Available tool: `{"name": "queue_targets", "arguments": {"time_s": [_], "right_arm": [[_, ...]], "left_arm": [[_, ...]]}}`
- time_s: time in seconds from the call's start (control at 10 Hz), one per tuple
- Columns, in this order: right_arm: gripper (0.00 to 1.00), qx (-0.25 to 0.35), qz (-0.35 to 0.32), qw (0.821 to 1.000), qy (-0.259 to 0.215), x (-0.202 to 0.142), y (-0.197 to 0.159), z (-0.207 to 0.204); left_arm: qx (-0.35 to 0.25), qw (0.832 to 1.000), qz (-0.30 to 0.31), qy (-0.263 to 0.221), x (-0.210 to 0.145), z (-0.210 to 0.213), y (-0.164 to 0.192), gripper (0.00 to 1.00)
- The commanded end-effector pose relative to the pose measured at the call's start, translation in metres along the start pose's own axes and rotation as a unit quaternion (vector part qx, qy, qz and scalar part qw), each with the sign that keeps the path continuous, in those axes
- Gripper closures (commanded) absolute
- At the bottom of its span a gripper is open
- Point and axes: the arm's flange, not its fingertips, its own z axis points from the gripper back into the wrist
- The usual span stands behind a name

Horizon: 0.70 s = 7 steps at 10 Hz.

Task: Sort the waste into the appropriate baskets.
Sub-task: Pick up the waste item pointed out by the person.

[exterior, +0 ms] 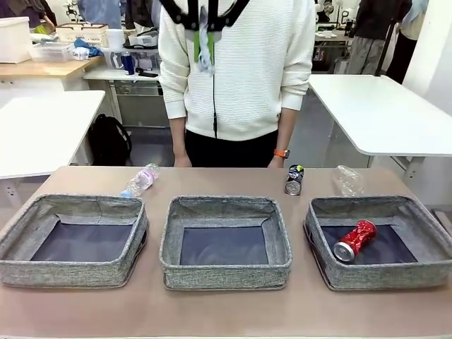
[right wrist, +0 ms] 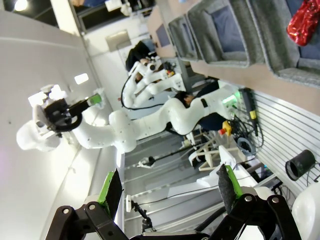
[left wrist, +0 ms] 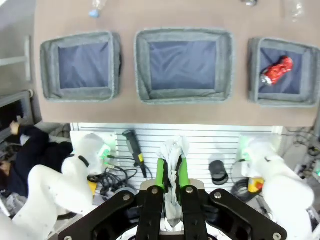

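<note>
Three grey baskets stand in a row: left [exterior: 70, 272], middle [exterior: 226, 275] and right [exterior: 385, 277]. A dented red can [exterior: 355, 240] lies in the right basket. On the table behind them lie a clear blue-capped bottle [exterior: 141, 180], a dark can [exterior: 294, 179] and a clear plastic cup [exterior: 347, 180]. My left gripper [left wrist: 171, 166] is shut on a white paper wad [left wrist: 173, 150], high above the near side of the middle basket [left wrist: 183, 94]. My right gripper [right wrist: 170, 190] is open and holds nothing, raised well off the table, with the red can [right wrist: 304, 22] far off.
A person [exterior: 236, 78] stands at the table's far edge, hands down behind it. White tables stand at the back left [exterior: 42, 131] and back right [exterior: 381, 113]. A slatted panel [left wrist: 200, 145] with cables lies below the near table edge.
</note>
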Motion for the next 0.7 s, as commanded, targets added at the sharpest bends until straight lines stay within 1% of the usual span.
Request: {"name": "queue_targets", "arguments": {"time_s": [0.0,0.1,0.2,0.3,0.6], "right_arm": [[0.00,0.004,0.006,1.000,0.001,-0.0012,0.0017,-0.0005],[0.00,0.004,0.006,1.000,0.001,-0.0012,0.0017,-0.0005],[0.00,0.004,0.006,1.000,0.001,-0.0012,0.0017,-0.0005],[0.00,0.004,0.006,1.000,0.001,-0.0012,0.0017,-0.0005],[0.00,0.004,0.006,1.000,0.001,-0.0012,0.0017,-0.0005]], "left_arm": [[-0.031,0.999,0.004,0.004,0.0071,0.0145,-0.0082,0.90],[-0.032,0.999,0.011,-0.012,0.0086,0.0124,-0.0086,0.90],[-0.028,1.000,0.006,-0.005,0.0082,0.0141,-0.0070,0.90],[-0.025,1.000,-0.002,-0.006,0.0059,0.0103,-0.0019,0.90],[-0.025,1.000,-0.002,-0.006,0.0059,0.0103,-0.0019,0.90]]}}
